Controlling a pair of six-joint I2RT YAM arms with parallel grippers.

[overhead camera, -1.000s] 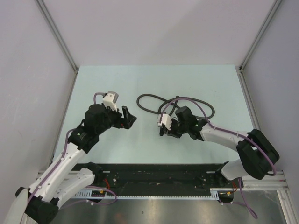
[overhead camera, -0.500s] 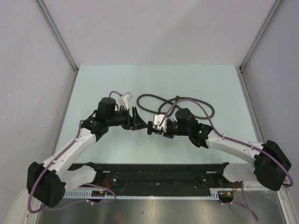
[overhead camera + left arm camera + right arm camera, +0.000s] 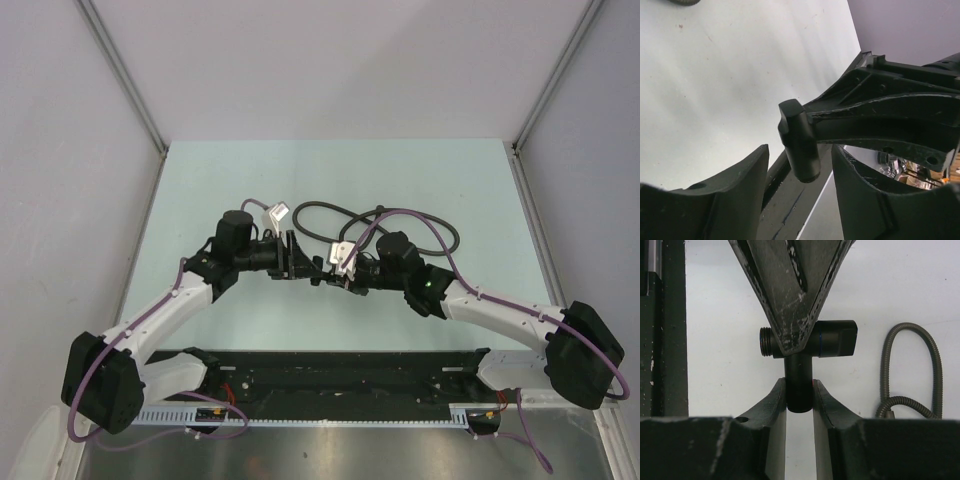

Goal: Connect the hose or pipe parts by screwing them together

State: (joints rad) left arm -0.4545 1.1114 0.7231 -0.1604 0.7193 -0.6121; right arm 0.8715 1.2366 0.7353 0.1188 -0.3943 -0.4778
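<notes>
A pale mint-green table (image 3: 230, 170) fills the floor of a small booth. Plain, matte lilac-grey panels close it in: a back wall (image 3: 340, 60), a left wall (image 3: 60, 200) and a right wall (image 3: 600, 220), joined at slim metal corner posts (image 3: 120, 75). Along the near edge run a black strip (image 3: 340, 375), a white slotted duct (image 3: 330, 420) and brushed metal sheet (image 3: 350, 455). The light is soft and even, and shadows are faint.

Pipe fitting (image 3: 835, 338) sits between the jaws of the left gripper (image 3: 800, 150), right gripper (image 3: 799, 385) to its right, hose (image 3: 910, 326) behind on the table (image 3: 220, 180).
</notes>
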